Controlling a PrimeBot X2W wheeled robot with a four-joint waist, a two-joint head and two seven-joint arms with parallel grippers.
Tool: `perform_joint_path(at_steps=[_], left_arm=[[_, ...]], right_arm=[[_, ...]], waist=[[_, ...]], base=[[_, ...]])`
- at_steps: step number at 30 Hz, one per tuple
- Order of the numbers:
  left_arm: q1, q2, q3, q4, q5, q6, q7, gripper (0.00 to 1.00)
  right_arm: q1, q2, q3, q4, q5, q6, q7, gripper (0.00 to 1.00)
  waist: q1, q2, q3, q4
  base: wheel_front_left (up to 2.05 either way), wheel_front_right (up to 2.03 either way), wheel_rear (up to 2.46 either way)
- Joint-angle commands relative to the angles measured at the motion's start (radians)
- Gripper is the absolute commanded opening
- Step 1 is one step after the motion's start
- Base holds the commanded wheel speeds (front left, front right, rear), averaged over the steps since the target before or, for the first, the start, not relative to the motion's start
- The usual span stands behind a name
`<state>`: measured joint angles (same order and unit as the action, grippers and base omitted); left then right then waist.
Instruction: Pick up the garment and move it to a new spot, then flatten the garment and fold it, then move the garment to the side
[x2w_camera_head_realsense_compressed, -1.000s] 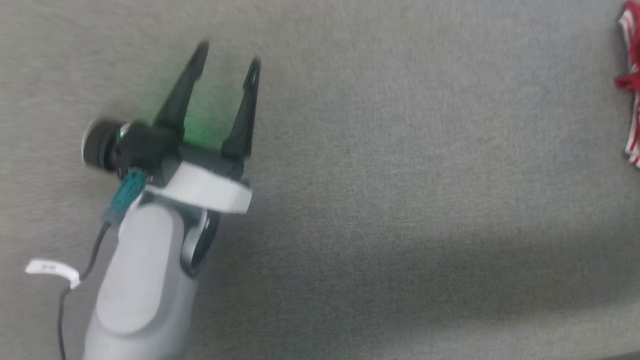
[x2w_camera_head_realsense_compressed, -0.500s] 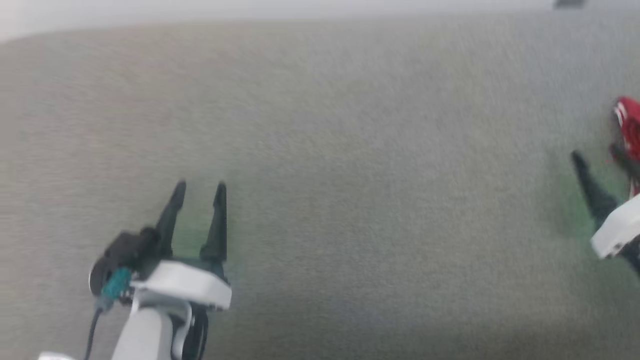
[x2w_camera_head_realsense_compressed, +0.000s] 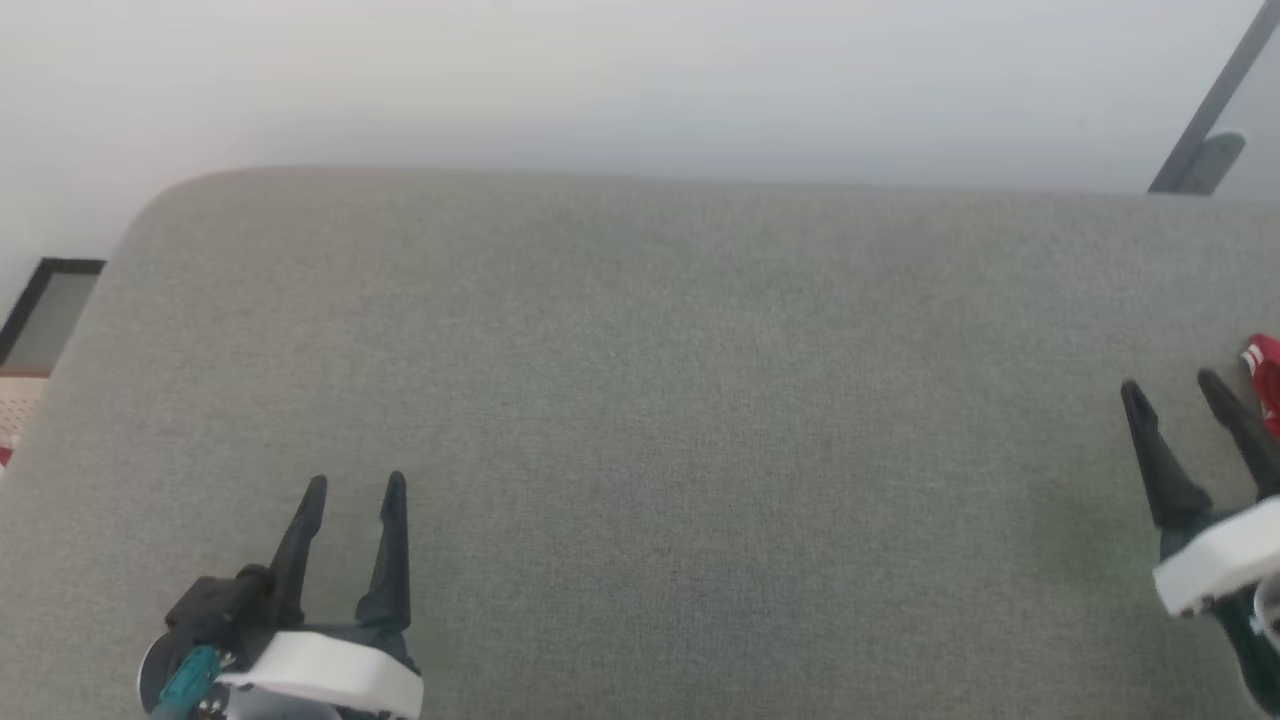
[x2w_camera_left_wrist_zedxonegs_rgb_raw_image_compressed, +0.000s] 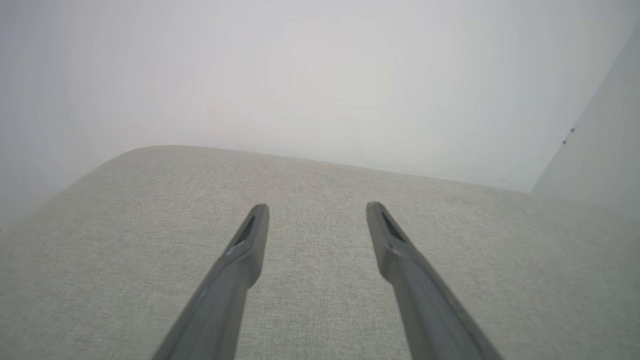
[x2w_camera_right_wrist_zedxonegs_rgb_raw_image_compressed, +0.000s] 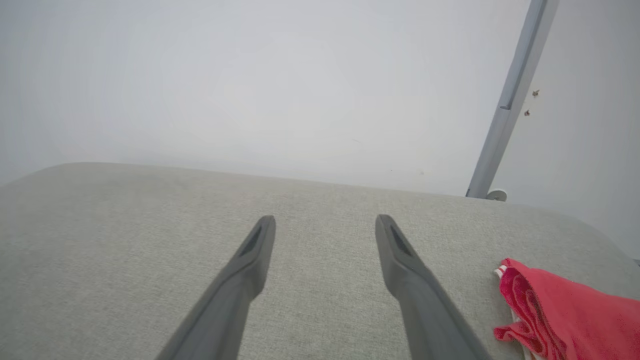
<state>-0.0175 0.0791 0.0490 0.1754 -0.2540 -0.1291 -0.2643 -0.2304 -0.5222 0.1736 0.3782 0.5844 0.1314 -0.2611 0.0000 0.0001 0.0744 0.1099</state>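
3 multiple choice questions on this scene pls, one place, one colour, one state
1. Where on the grey cushion does the garment lie? A) beside the right end effector B) at the left corner C) in the middle
2. The garment's main colour? A) blue B) red C) black
3. The left end effector and the right one are: A) shut on the garment B) shut, empty C) open, empty
Answers: 1 A, it lies at the cushion's right edge; 2 B, red fabric shows; 3 C, fingers spread over bare cushion.

Garment on the cushion, just right of the right jaws
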Motion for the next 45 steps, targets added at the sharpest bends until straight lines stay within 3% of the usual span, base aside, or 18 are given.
perform_joint_path(at_steps=[1, 17, 44, 45], left_arm=[[0.015, -0.001, 0.003, -0.009, -0.007, -0.001, 0.001, 1.0], [0.138, -0.008, 0.028, -0.128, -0.016, -0.001, 0.001, 1.0], [0.096, -0.018, 0.017, -0.143, -0.015, -0.001, 0.001, 1.0], [0.109, -0.018, 0.018, -0.142, -0.006, 0.0, 0.0, 0.0]], right_arm=[[0.028, 0.013, -0.016, -0.017, -0.008, -0.002, -0.005, 1.0], [0.271, 0.134, -0.205, -0.228, -0.095, -0.001, 0.002, 1.0], [0.264, 0.167, -0.212, -0.293, -0.106, -0.001, 0.018, 1.0], [0.267, 0.166, -0.211, -0.287, -0.109, 0.0, 0.015, 0.0]], waist=[[0.0, -0.0001, -0.014, 0.004], [0.0, -0.0001, -0.043, -0.01], [0.0, -0.0001, -0.009, -0.012], [0.0, -0.0001, -0.009, -0.012]], base=[[0.0, 0.0, 0.0], [0.0, 0.0, 0.0], [0.0, 0.0, 0.0], [0.0, 0.0, 0.0]])
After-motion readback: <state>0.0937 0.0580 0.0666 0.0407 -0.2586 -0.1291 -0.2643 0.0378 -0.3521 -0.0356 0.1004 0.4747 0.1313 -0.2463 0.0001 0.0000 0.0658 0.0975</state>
